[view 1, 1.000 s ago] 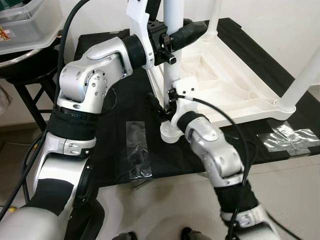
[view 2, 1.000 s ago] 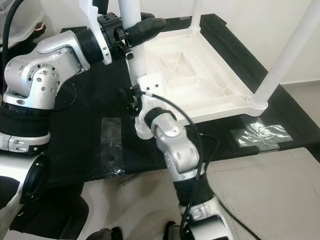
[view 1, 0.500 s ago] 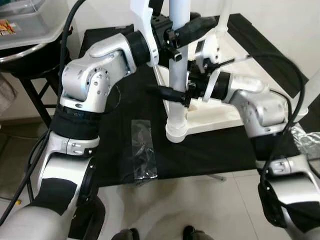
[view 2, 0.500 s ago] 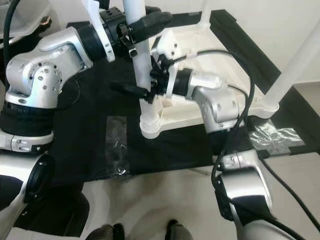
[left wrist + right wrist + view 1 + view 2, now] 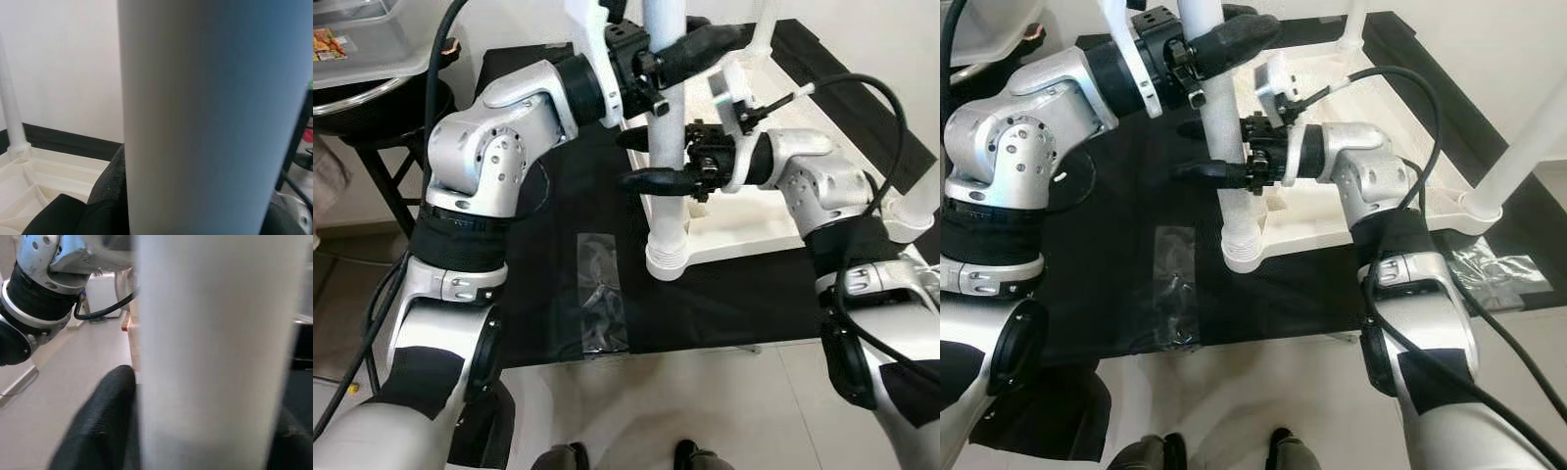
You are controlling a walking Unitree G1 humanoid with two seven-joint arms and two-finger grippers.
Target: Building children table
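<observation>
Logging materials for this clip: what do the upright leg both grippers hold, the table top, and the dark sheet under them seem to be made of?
Leg: smooth white tube with a ribbed end, likely plastic. Table top: white with moulded ribs underneath, probably plastic. Sheet: matte black, looks like fabric or a mat; uncertain.

Bright even light, wrist views blurred

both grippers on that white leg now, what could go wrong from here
1. The left gripper holds the white leg high and the right gripper lower down; if they pull unevenly, the leg may tilt in its corner socket and jam.
2. The upturned tabletop lies loose on the black mat, so twisting might slide it.
3. The right arm's cable arcs near another leg and may snag.
</observation>
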